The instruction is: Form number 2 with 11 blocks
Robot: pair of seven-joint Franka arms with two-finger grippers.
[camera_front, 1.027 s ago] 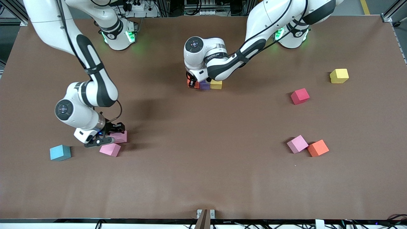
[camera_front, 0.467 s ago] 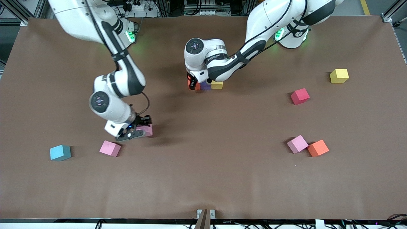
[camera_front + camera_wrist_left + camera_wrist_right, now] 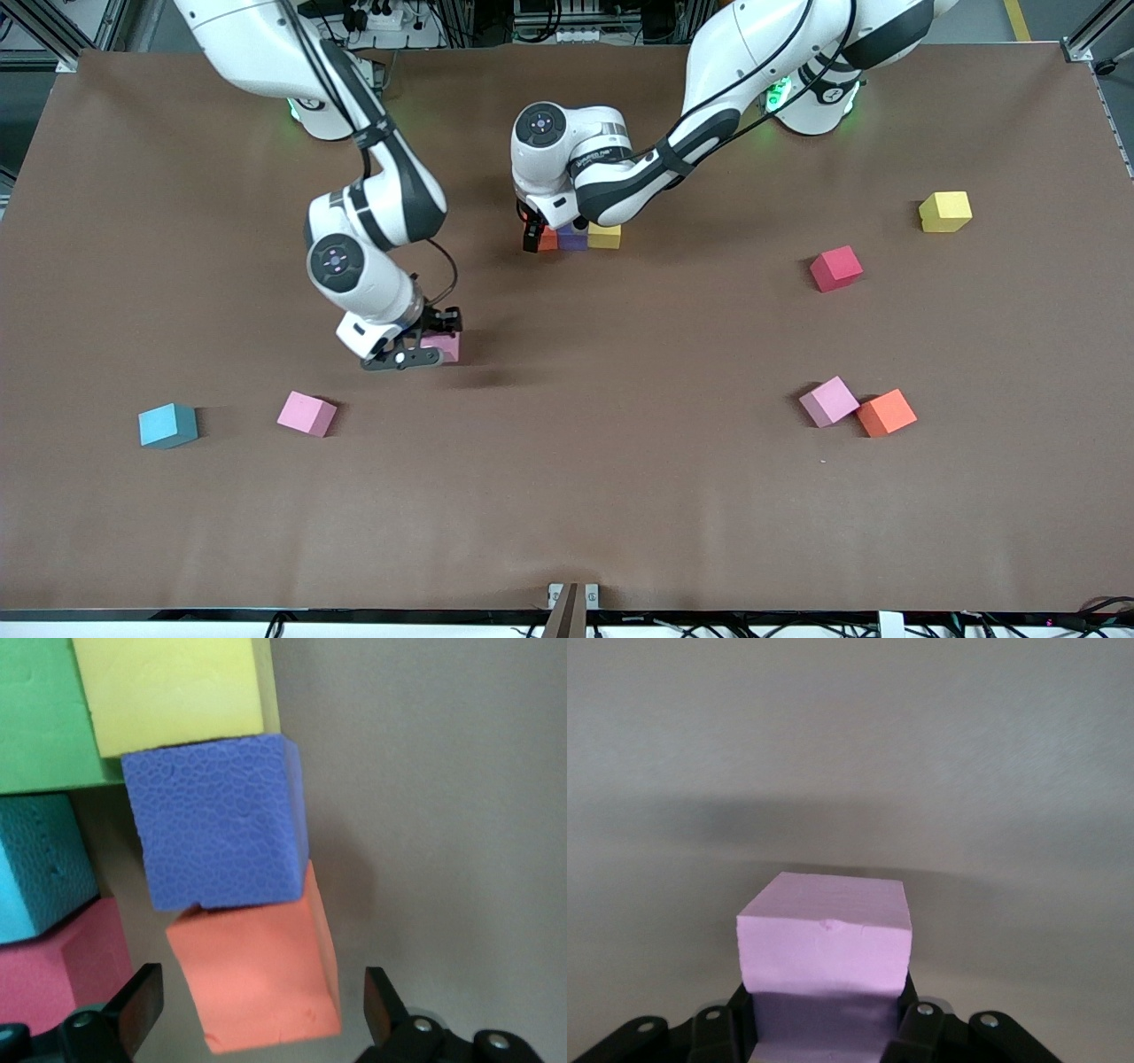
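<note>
Your left gripper (image 3: 537, 232) is hanging low over the orange cube (image 3: 547, 237) near the middle of the table's (image 3: 620, 496) edge by the robot bases, its jaws standing wide open on either side of the cube — not touching it. That cube is ending a row with a purple cube (image 3: 571, 238) and a yellow cube (image 3: 604, 236); the left wrist view is also showing green (image 3: 40, 718), light blue (image 3: 40, 868) and red (image 3: 58, 966) cubes tucked beside them.

Your right gripper (image 3: 423, 347) is gripping a pink cube (image 3: 443, 347) above the table's middle, toward the right arm's end.

Loose cubes are lying apart — light blue (image 3: 167, 425), pink (image 3: 306, 414), yellow (image 3: 945, 212), red (image 3: 835, 268), pink (image 3: 829, 400) touching orange (image 3: 886, 413).
</note>
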